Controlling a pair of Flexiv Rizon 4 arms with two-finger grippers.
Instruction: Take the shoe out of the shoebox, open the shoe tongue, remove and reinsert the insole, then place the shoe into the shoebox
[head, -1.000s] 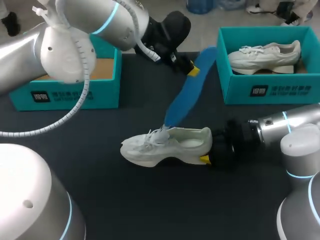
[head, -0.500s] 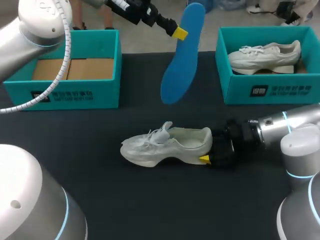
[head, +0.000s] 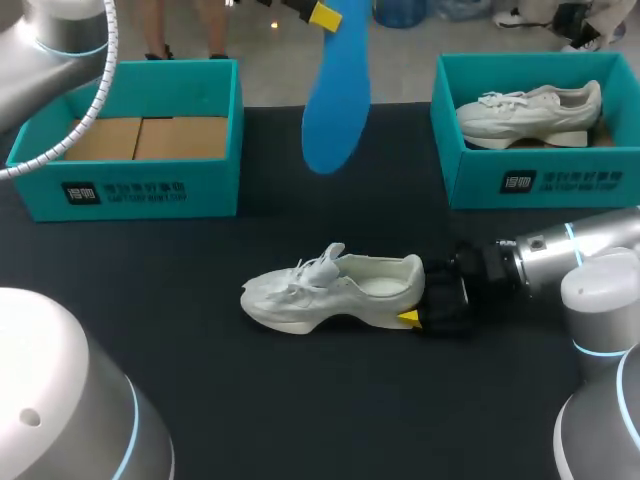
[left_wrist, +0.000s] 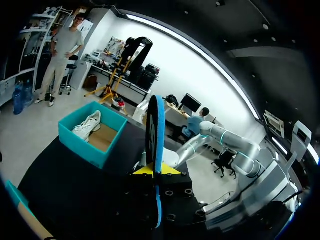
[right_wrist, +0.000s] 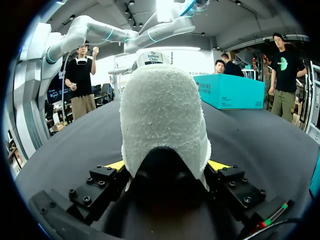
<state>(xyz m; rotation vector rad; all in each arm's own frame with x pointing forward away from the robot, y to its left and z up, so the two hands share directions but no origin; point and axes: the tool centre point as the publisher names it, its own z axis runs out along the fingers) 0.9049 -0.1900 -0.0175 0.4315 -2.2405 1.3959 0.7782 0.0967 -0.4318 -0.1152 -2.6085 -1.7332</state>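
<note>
The white shoe (head: 330, 290) stands on its sole on the table (head: 300, 400), between the two teal boxes, with its heel clamped from both sides by the right gripper (right_wrist: 165, 165). The blue insole (head: 335, 100) is held high above the table, well clear of the shoe. It is pinched edge-on at one end by the left gripper (left_wrist: 156, 170) and hangs downward. The insole is judged light, thin and floppy, so its free end may sway or buckle. A hold at one end, with the free end led into the opening, is thought best. The shoe's upper looks soft, so the firmer heel is judged the sound place for a grip.
</note>
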